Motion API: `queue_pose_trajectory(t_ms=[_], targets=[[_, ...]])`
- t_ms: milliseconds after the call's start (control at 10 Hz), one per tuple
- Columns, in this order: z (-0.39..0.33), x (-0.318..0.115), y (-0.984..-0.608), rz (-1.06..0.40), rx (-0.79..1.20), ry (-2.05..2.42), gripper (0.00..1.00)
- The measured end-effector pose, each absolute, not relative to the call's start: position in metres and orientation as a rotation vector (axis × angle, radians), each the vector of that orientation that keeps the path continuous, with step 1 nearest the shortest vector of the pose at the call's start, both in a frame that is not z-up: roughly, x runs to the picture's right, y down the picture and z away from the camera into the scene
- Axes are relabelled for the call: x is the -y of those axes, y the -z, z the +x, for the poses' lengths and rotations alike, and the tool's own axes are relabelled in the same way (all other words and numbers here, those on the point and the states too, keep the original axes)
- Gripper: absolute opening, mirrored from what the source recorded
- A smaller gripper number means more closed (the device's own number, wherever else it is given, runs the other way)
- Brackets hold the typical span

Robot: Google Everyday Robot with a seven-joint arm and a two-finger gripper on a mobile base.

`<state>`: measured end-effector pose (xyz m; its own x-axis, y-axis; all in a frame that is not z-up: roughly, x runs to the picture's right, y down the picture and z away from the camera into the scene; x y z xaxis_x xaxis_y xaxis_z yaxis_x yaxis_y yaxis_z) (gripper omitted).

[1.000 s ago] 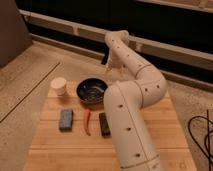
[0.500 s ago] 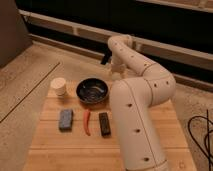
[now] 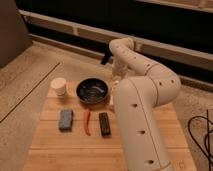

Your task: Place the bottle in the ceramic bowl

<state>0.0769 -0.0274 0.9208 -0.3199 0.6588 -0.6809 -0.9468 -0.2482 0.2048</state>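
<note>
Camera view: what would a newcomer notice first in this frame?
The bulky white arm fills the right half, curling up so that its gripper hangs just to the right of the ceramic bowl. That glossy dark bowl sits at the far middle of the wooden table, a white cup to its left. Nearer the camera lie a blue block, a red strip and a black bar in a row.

Dimly lit room, warm light. A table point(image 3: 75, 150) of pale wooden planks stands on a speckled floor point(image 3: 30, 75) crossed by a thin dark line point(image 3: 35, 90). Behind, a dark wall point(image 3: 150, 20) carries pale horizontal rails point(image 3: 65, 26). A dark panel point(image 3: 10, 35) stands at left; a black cable point(image 3: 202, 135) lies at right.
</note>
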Motion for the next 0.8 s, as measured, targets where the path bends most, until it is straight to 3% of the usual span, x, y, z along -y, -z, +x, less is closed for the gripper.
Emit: queue_pose_trajectory(t_ms=[500, 600, 800], targets=[[0.075, 0.013, -0.922, -0.636, -0.731, -1.731, 0.09], [0.076, 0.013, -0.923, -0.638, -0.733, -1.730, 0.02], [0.081, 0.014, -0.924, -0.627, -0.740, -1.732, 0.00]])
